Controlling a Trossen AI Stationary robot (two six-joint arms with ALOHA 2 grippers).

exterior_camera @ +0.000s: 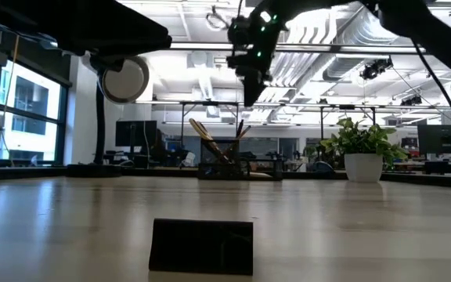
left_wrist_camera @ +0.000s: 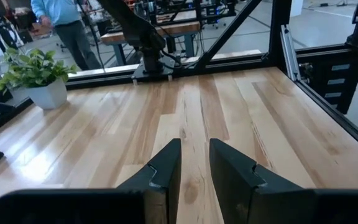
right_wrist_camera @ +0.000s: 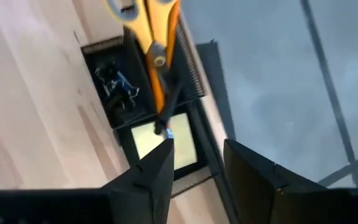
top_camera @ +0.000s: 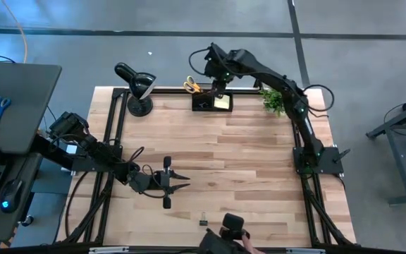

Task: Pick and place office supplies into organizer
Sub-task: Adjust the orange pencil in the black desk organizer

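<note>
The black organizer (top_camera: 212,103) stands at the table's far edge. In the right wrist view it holds a yellow sticky-note pad (right_wrist_camera: 160,142) in one compartment and black binder clips (right_wrist_camera: 118,84) in another. Yellow-handled scissors (right_wrist_camera: 149,25) and a dark pen (right_wrist_camera: 169,102) stick up out of it. My right gripper (right_wrist_camera: 197,146) hangs open just above the organizer, pointing steeply down, with nothing between its fingers. A small black clip (top_camera: 204,222) lies near the table's front edge. My left gripper (top_camera: 182,180) waits level at the near left, slightly open, and nothing is in it.
A black desk lamp (top_camera: 138,88) stands at the far left corner. A potted plant (top_camera: 273,100) stands right of the organizer. A person's hand holds a black device at the near edge. Bare wood lies between the two arms. A person (left_wrist_camera: 61,25) stands in the room beyond the table.
</note>
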